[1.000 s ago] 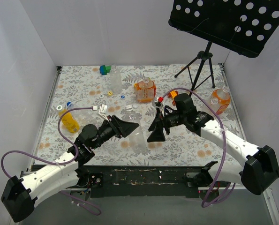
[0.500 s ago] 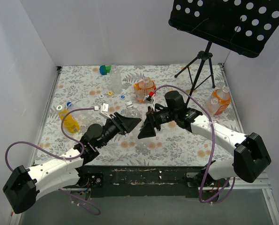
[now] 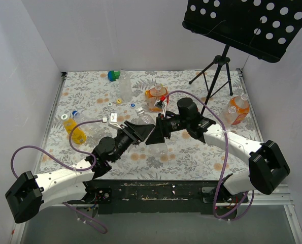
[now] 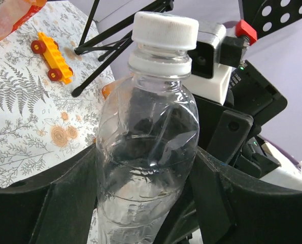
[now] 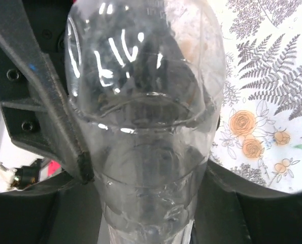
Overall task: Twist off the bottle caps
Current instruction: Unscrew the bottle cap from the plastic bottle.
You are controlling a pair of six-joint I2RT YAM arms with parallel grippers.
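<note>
Three white walls (image 3: 115, 35) enclose the floral table (image 3: 191, 147) (ferns, roses); left fingers (image 4: 64, 203) clamp a clear bottle (image 4: 145, 152), right fingers (image 3: 157, 133) unclear.

Mid worktop (image 3: 206, 155) jammed; free lanes near-R & far-L.
L pincer (image 3: 144, 133) & R pincer (image 3: 152, 137) sit nose to nose w/ clear bottle (image 3: 161, 148) between them, no gap to pass. Just beyond: orange bottle (image 3: 157, 98), loose caps (image 3: 133, 105), tall clear bottle (image 3: 125, 85). Purple cables (image 3: 85, 122) arch behind each pincer. R side: stand tripod (image 3: 217, 71), 2nd orange bottle (image 3: 238, 108), toy car (image 4: 50, 57). L edge: yellow bottle (image 3: 75, 132). Bare patches: strip betw. R arm (image 3: 232, 142) & front edge; far-L area short of green-blue block (image 3: 113, 75).
</note>
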